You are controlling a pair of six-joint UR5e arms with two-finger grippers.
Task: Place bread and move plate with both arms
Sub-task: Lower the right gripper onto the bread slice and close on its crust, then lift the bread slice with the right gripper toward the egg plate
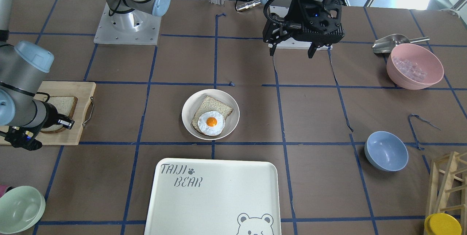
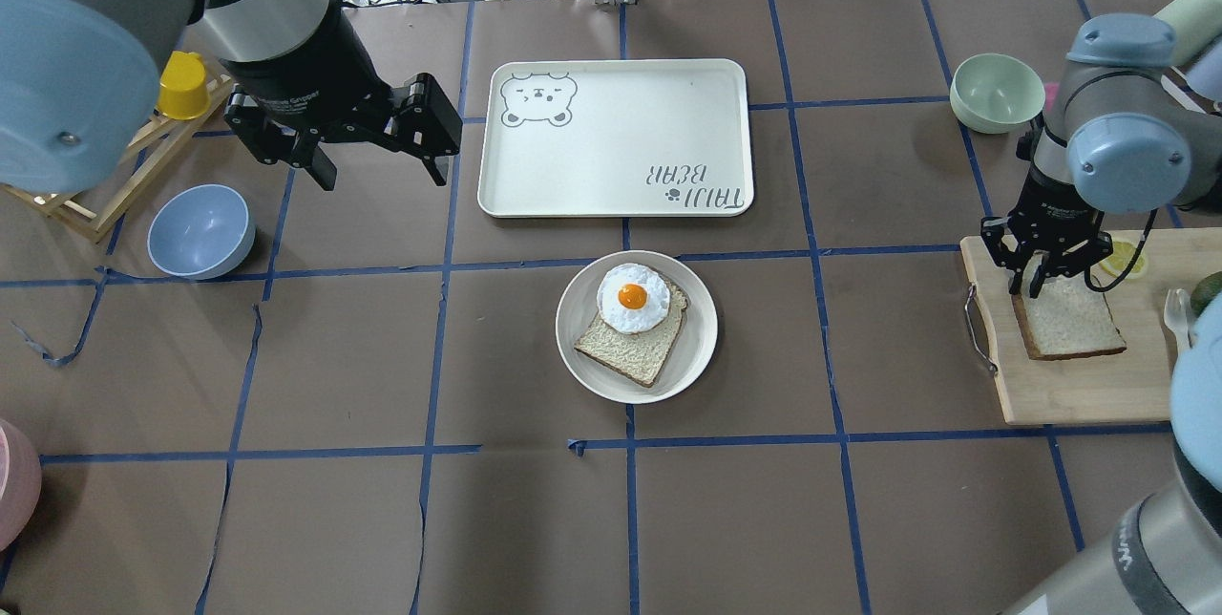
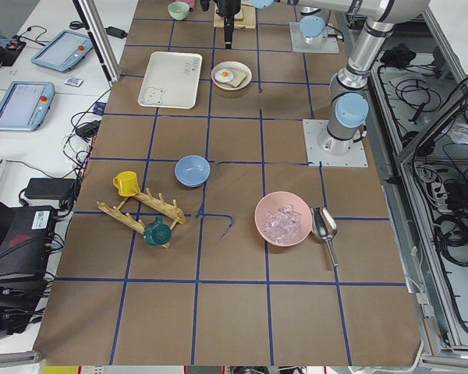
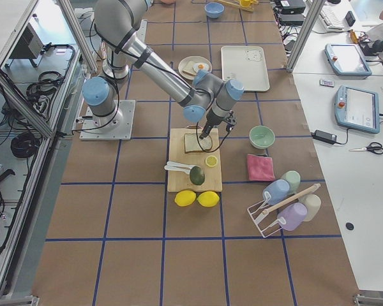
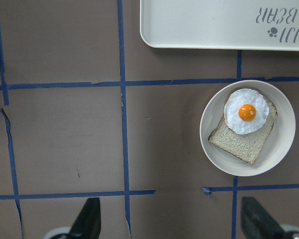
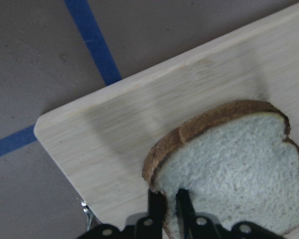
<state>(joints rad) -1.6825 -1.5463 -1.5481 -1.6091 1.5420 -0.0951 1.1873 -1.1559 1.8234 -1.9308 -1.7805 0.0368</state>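
Observation:
The bread (image 2: 1074, 324) lies on a wooden cutting board (image 2: 1069, 391) at the table's right end. My right gripper (image 2: 1041, 283) is closing on the bread's crust edge; the right wrist view shows the fingers (image 6: 157, 209) down at the bread (image 6: 239, 164). The plate (image 2: 699, 348) sits mid-table and holds a darker slice with a fried egg (image 2: 632, 295). My left gripper (image 2: 377, 171) is open and empty, hovering well to the left of the plate (image 5: 284, 144), as the left wrist view shows.
The cream TAIJI BEAR tray (image 2: 616, 137) lies just beyond the plate. A blue bowl (image 2: 200, 231) and a wooden rack with a yellow cup (image 2: 181, 85) are at the left. A green bowl (image 2: 998, 92) is beyond the board. A lemon slice (image 2: 1125, 262) lies on the board.

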